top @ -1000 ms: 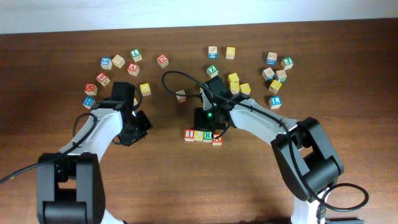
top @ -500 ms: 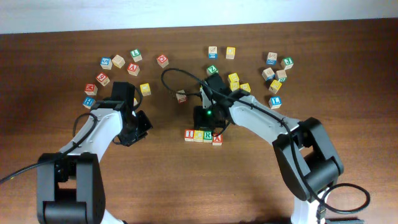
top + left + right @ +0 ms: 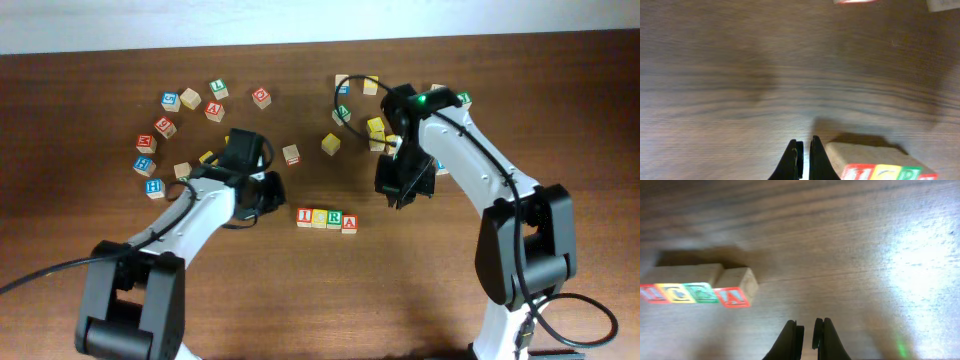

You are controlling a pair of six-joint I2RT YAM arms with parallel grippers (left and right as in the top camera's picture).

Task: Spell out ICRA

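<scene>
Four letter blocks stand side by side in a row [image 3: 327, 219] at the table's middle, reading I, C, R, A; the red A block [image 3: 349, 223] sits slightly lower at the right end. My left gripper [image 3: 268, 192] is shut and empty, just left of the row. In the left wrist view its fingers [image 3: 803, 150] sit next to the row's left end [image 3: 880, 167]. My right gripper [image 3: 400, 187] is shut and empty, up and right of the row. The right wrist view shows its fingers [image 3: 808, 330] apart from the row [image 3: 695, 291].
Several loose letter blocks lie at the far left [image 3: 165, 128] and the far right [image 3: 445, 110]. A yellow block [image 3: 330, 144] and a pale block [image 3: 291, 154] lie behind the row. A cluster of yellow blocks [image 3: 376, 128] lies beside my right arm.
My right gripper has left the row's right end and moved up and right. My left gripper has moved right, close to the row's left end.
</scene>
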